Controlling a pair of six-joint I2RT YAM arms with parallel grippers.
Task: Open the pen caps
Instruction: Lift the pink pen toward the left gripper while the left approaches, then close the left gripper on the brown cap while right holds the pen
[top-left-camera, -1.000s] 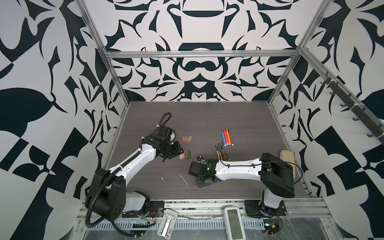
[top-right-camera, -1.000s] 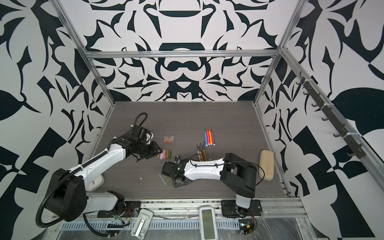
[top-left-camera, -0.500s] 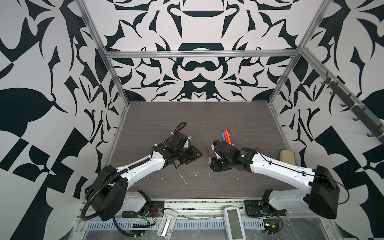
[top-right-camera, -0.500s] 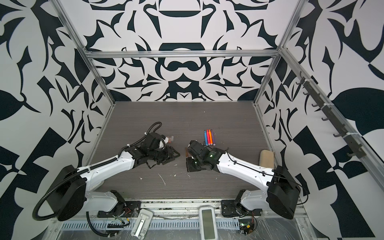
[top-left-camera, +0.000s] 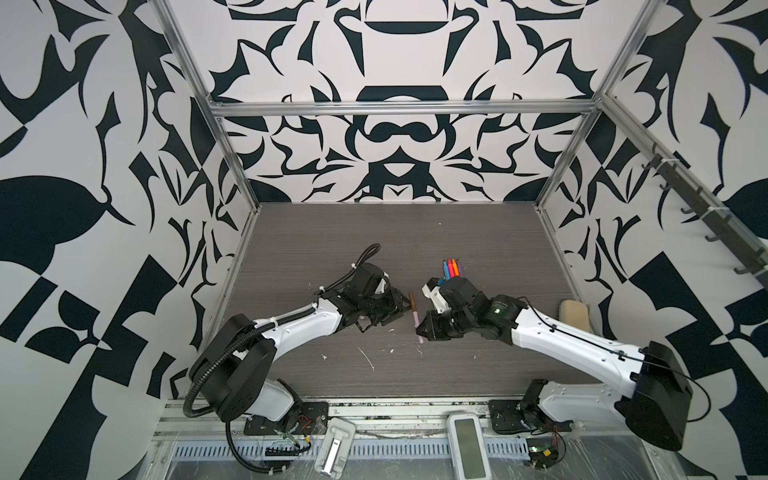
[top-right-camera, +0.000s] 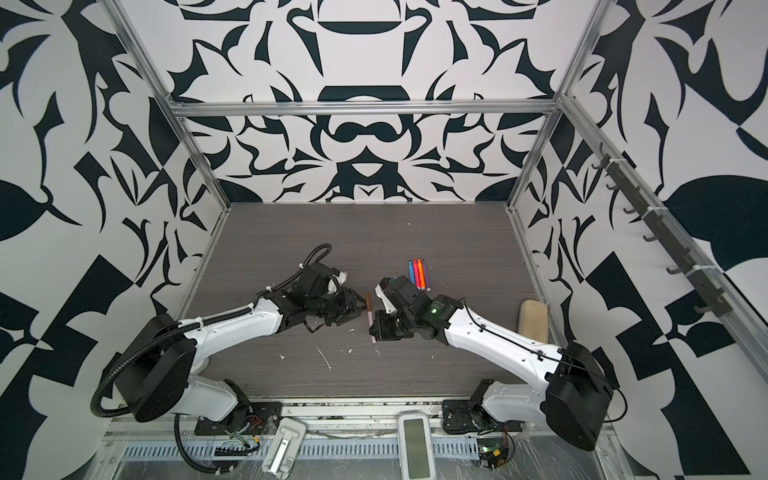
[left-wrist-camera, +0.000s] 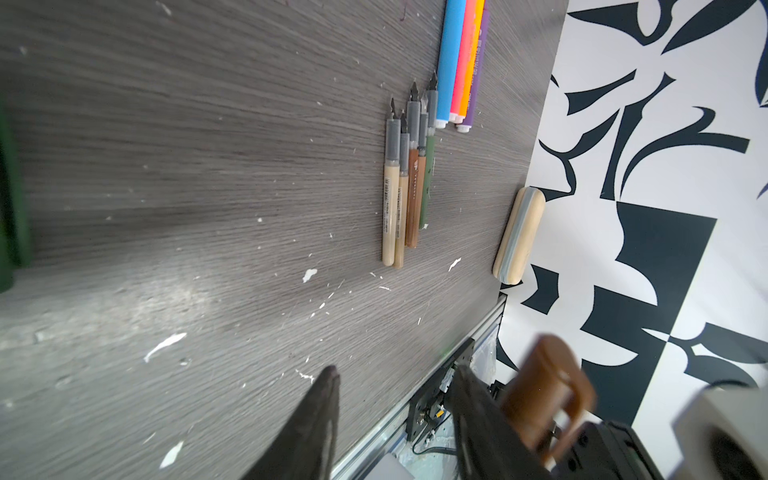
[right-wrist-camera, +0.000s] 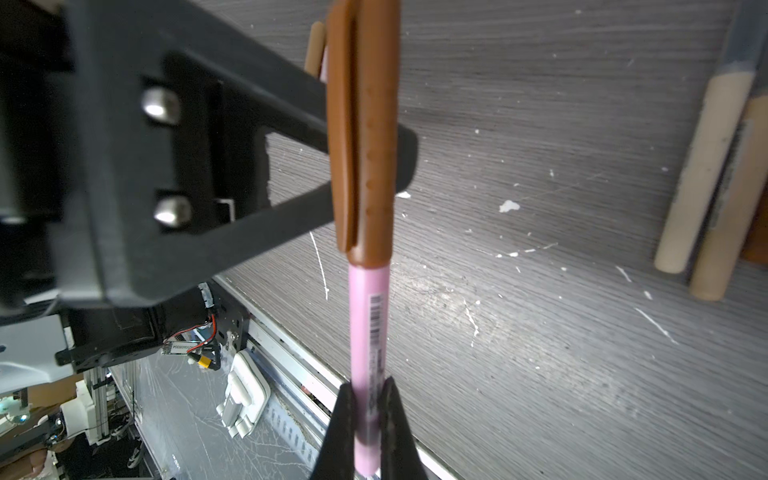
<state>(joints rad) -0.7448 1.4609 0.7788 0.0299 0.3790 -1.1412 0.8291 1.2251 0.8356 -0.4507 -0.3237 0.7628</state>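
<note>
My right gripper (right-wrist-camera: 368, 382) is shut on the lower end of a pink pen (right-wrist-camera: 368, 316) and holds it above the table. The pen cap (right-wrist-camera: 365, 137) on it is brown, with a clip. In both top views the pen (top-left-camera: 415, 322) (top-right-camera: 369, 320) hangs between the two arms. My left gripper (left-wrist-camera: 397, 370) stands open with nothing between its fingers. The brown cap (left-wrist-camera: 540, 382) lies just outside one finger, against it (right-wrist-camera: 291, 124). Several slim uncapped pens (left-wrist-camera: 405, 187) and bright pens (left-wrist-camera: 461, 62) (top-left-camera: 452, 268) lie on the table.
A tan block (top-left-camera: 574, 313) (left-wrist-camera: 519, 237) sits by the right wall. A tan cap (right-wrist-camera: 314, 45) lies on the table behind the held pen. White flecks (top-left-camera: 365, 357) are scattered over the front of the table. The metal front rail (top-left-camera: 395, 405) runs below.
The right arm has swung up from low near the front with the pink pen. The left gripper has come right to the pen's brown cap. Little has moved in the last half second.
</note>
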